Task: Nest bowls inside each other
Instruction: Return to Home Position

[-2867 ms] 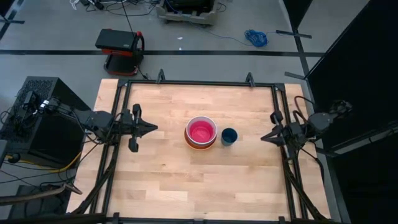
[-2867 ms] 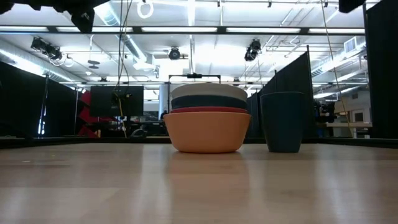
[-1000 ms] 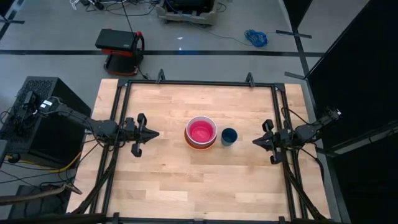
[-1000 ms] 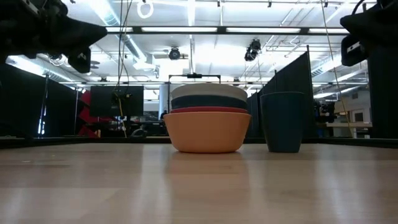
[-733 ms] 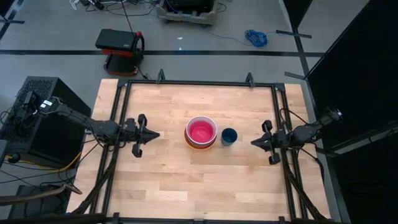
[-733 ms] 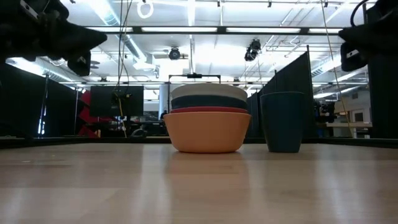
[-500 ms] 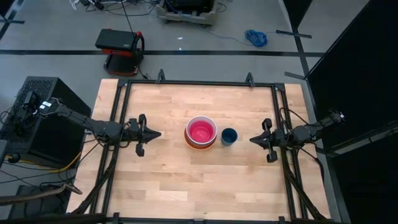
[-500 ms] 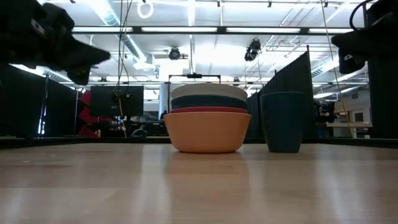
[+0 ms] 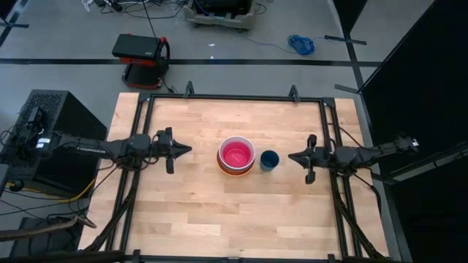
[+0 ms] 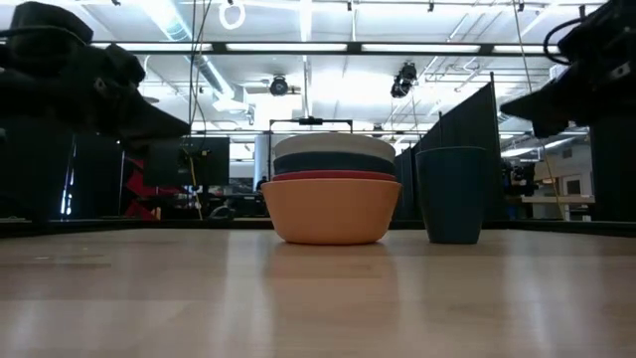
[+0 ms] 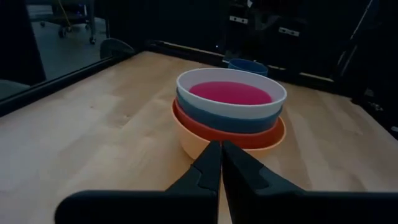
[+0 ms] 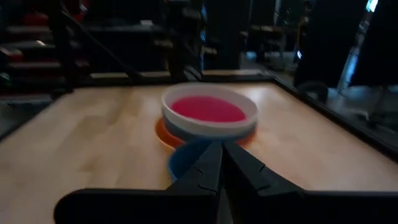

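flanking the nested bowls (image 9: 236, 155), left end effector (image 9: 189, 150) and right end effector (image 9: 291, 156) sit pinched together.

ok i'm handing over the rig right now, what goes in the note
Left gripper: shut, empty, in the air left of the stack of bowls.
Right gripper: shut, empty, in the air right of the blue cup.
Done: five bowls nested, orange at the bottom, then red-orange, teal, white, with the pink bowl innermost.
Left: nothing; the blue cup stands upright beside the stack, on the right arm's side, not nested; not a bowl, so it stays there.
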`<state>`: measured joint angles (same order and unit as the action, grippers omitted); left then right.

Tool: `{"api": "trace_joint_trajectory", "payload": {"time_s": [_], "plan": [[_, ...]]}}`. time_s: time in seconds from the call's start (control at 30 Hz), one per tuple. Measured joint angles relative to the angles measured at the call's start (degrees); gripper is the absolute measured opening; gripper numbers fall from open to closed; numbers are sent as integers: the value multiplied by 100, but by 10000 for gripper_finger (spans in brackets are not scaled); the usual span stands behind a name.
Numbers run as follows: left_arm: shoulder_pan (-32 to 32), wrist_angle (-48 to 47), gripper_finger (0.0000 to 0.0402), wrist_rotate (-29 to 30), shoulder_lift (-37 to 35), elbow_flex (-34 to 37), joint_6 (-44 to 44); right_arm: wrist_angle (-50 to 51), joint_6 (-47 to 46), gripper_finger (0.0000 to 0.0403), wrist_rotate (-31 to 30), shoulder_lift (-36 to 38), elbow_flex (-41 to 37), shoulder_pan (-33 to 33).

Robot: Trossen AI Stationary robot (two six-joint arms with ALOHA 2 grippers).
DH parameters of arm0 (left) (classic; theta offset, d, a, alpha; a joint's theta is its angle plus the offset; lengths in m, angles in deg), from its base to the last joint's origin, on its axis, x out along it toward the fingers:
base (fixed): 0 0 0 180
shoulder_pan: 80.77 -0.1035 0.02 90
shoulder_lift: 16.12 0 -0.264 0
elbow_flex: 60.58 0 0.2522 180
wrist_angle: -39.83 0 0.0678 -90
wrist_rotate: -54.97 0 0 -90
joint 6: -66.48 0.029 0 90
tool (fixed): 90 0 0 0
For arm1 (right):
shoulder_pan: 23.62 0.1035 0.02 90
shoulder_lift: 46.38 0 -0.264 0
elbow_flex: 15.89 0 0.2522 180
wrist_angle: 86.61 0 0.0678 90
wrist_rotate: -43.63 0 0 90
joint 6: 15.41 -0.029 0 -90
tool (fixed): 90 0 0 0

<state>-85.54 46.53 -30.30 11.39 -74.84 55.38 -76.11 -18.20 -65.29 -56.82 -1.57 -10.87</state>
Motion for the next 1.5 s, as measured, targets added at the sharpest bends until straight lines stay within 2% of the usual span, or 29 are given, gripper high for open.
{"api": "trace_joint_trajectory", "payload": {"time_s": [0.13,0.27,0.47,0.6,1.13,1.5], "plan": [[-601,-57,0,-603,2,1,14,17,-133,0,205,-335,-1,-379],[-1077,14,0,-1118,2,1,20,-17,-155,0,656,-439,-3,-763],[-1394,543,0,-1622,2,3,34,-502,-6,0,1021,-424,-3,-1152],[-1404,637,0,-1666,2,3,34,-940,127,0,1337,-424,-3,-1251],[-1404,637,0,-1801,6,5,-144,-267,197,0,1369,-324,227,-1259],[-1404,637,0,-1803,19,5,-161,328,141,0,1268,373,236,-1259]]}}
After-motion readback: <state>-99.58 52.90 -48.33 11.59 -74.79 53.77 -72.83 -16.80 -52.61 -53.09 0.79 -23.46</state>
